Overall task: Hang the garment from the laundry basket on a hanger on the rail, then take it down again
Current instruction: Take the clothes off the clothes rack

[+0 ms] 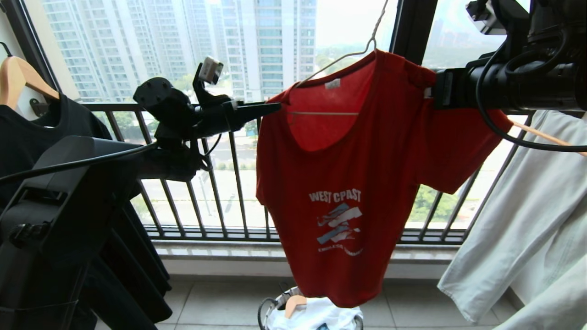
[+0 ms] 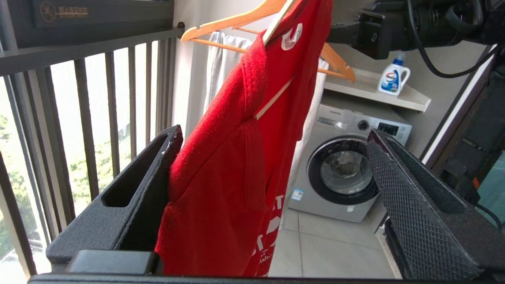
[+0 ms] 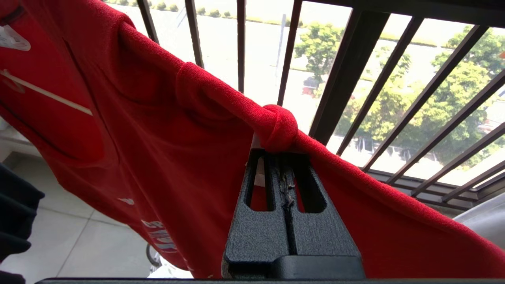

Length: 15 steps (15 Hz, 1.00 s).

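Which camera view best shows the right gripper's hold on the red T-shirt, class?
The right wrist view: the right gripper is shut on a bunched fold of the red T-shirt. The head view shows only the arm reaching its shoulder; the left wrist view hides the fingers.

It was a high-rise home's laundry balcony, with a washing machine [image 2: 342, 173], detergent bottle [image 2: 393, 77] and apartment towers [image 1: 257, 41] outside.

Bright window backlight (glare), dark foreground
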### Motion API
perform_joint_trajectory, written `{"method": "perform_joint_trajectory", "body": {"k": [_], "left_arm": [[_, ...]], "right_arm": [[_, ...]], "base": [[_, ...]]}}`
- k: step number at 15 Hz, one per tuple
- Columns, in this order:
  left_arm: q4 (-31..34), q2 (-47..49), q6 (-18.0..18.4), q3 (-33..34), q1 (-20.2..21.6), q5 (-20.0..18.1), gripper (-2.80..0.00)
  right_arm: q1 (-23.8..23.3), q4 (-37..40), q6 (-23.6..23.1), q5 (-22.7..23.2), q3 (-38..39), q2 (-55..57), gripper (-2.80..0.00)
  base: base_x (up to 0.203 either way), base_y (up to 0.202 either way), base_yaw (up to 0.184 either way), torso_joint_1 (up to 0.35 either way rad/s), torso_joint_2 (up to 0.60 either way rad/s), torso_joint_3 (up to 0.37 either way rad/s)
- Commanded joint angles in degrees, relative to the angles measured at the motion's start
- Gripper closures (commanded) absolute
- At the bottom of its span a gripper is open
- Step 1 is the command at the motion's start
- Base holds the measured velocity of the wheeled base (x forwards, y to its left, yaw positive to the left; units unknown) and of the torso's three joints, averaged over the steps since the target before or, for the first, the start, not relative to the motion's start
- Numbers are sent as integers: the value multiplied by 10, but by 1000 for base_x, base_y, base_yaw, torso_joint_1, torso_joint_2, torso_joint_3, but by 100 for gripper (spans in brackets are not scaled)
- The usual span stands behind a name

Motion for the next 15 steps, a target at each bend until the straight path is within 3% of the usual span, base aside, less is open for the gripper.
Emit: {"method": "perform_joint_trajectory", "body": {"k": [1,6,11,15], "left_arm": [[-36,-5,-33,15,0,-14,-280],[-57,-51,-85,64,2,-58,-280],[-68,-94,-88,134,1,-67,-280],[-98,-145,-89,203,0,-104,-280]], "right_arm": [[-1,1,0,0,-3,1,0],[-2,1,1,0,-8,3,0],[-3,2,1,0,-18,11,0],[-3,1,2,0,-26,18,0]], "base": [[0,0,0,0,0,0],[0,0,0,0,0,0],[0,0,0,0,0,0],[0,0,0,0,0,0]]}}
